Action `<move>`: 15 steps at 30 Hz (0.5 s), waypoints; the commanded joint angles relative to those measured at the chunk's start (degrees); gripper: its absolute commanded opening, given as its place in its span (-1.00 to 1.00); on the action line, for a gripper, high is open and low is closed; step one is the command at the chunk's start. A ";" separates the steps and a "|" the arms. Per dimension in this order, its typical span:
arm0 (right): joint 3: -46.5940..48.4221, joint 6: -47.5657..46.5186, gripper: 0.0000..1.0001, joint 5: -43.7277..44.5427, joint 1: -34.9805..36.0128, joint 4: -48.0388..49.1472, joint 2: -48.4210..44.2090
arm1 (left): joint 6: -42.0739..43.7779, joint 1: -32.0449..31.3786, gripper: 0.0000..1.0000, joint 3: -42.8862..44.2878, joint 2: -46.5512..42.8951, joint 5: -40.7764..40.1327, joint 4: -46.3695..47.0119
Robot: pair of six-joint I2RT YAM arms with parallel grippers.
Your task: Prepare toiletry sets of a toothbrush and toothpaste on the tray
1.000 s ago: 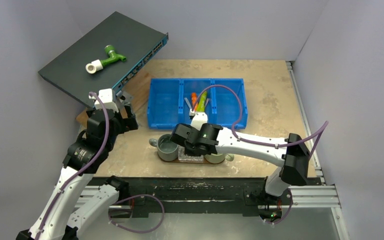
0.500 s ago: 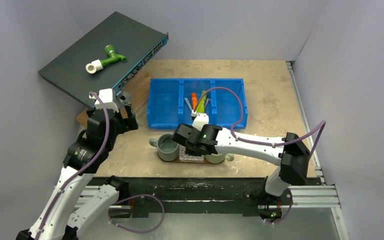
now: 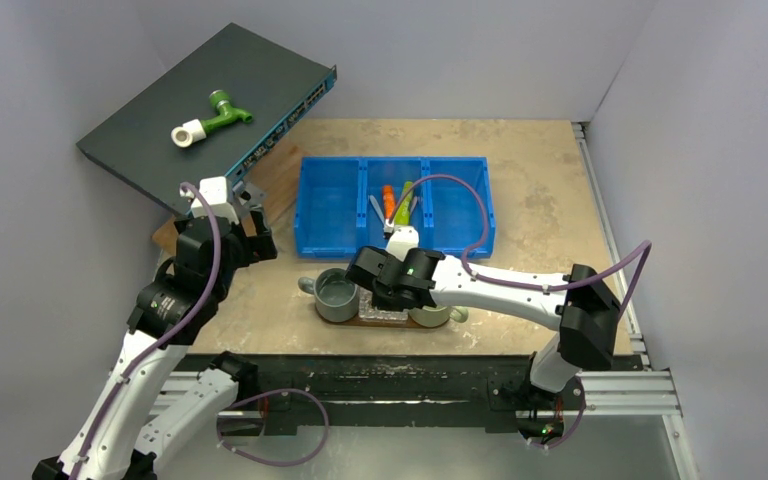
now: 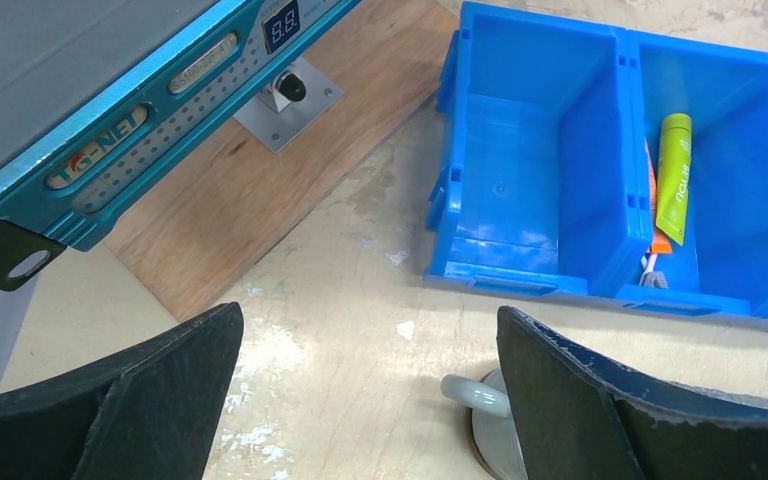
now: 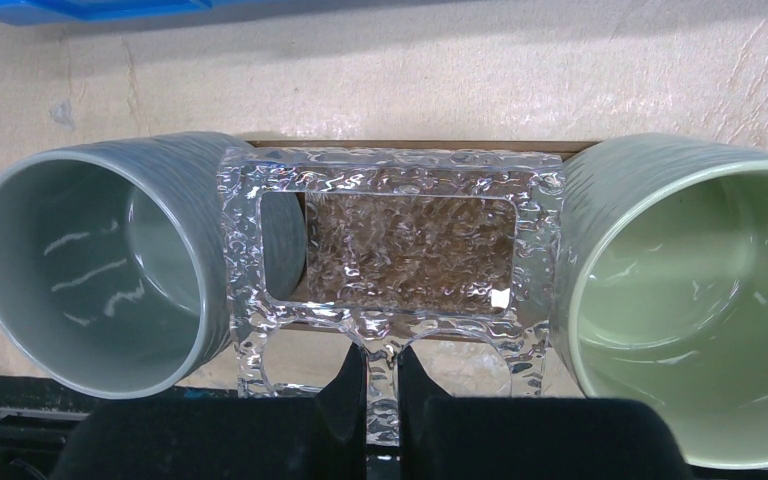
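A lime-green tube [image 3: 403,200] and an orange tube [image 3: 388,200] lie in the middle compartment of the blue bin [image 3: 330,212], with a pale toothbrush [image 3: 375,207] beside them. The left wrist view shows the lime-green tube [image 4: 672,165] over the orange tube [image 4: 660,238]. The dark-brown tray [image 3: 360,321] lies near the front edge. My right gripper [image 5: 381,350] is shut on the near edge of a clear textured holder [image 5: 400,170] standing on the tray [image 5: 410,146]. My left gripper [image 4: 370,320] hangs open over bare table left of the bin.
A grey mug [image 5: 90,260] and a pale green mug [image 5: 690,290] stand on the tray either side of the holder. A dark network switch [image 3: 200,110] leans on a wooden board [image 4: 240,200] at back left, with a green-and-white pipe fitting [image 3: 210,115] on top.
My right wrist has shifted very slightly to the right while holding the clear holder. The left arm has not moved.
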 commanded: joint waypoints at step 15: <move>-0.86 -0.79 -1.00 2.34 -0.16 -1.55 -1.91 | -0.60 0.27 0.95 1.78 -0.26 -0.19 0.97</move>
